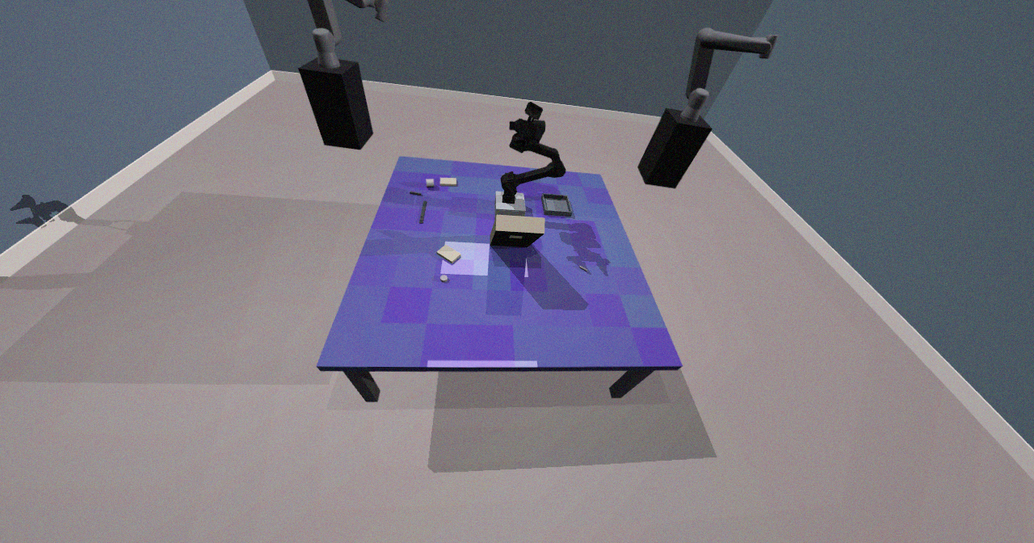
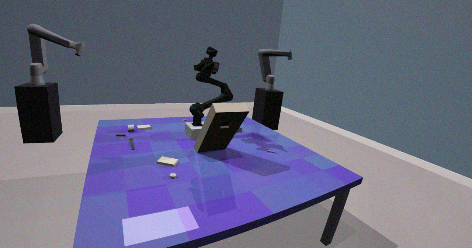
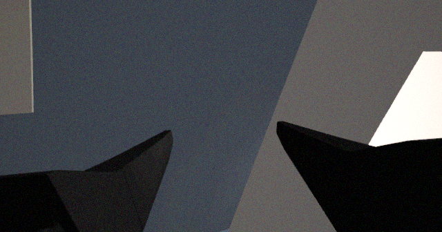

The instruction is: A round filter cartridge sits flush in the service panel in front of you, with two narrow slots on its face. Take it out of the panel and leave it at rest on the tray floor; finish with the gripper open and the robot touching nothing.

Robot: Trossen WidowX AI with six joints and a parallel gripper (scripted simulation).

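- The front of the service panel point(image 1: 517, 225) point(image 2: 224, 130) is turned from view.
- Most of the tray point(image 2: 240, 130) is hidden by the panel in the exterior view.
- The fingers' point(image 3: 152, 166) lower parts are cut off.

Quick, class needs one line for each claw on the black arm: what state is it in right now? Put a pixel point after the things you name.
Claw point(image 3: 224, 131): open, fingers wide apart, holding nothing.
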